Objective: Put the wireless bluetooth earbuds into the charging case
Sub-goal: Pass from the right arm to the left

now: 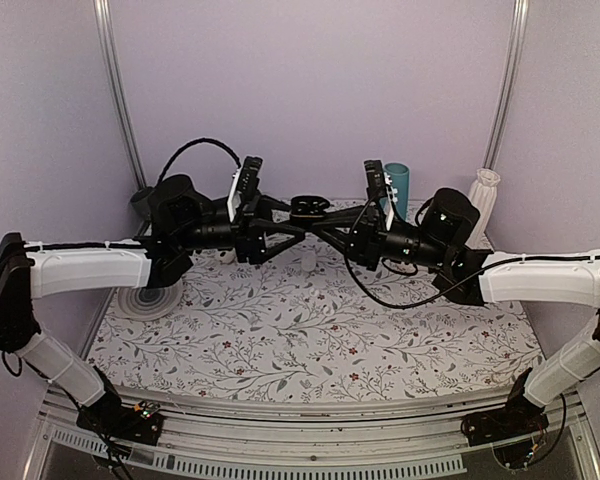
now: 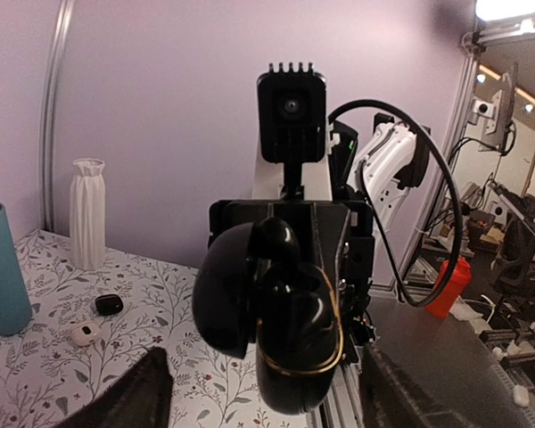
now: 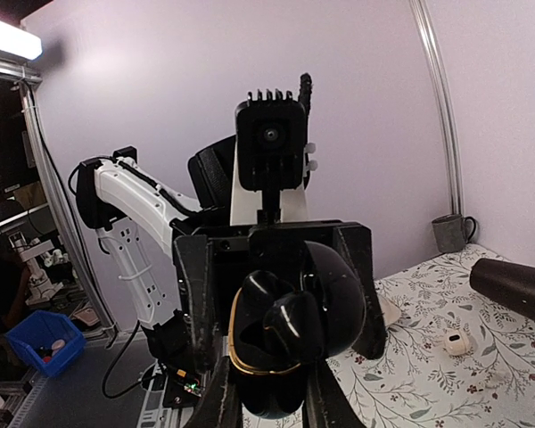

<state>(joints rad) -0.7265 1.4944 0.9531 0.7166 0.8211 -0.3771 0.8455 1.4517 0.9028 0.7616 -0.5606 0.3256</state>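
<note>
The charging case hangs in the air over the back of the table where the two arms meet. It is black with a gold rim, and its lid stands open. Two glossy black earbuds sit in its wells, also visible as earbuds in the left wrist view. My right gripper is shut on the lower body of the case. My left gripper is open, its fingers standing on either side of the case and lid.
A teal cylinder and a white vase stand at the back right. A small black rounded object and a white one lie on the floral cloth. A mug and a grey round disc are on the left.
</note>
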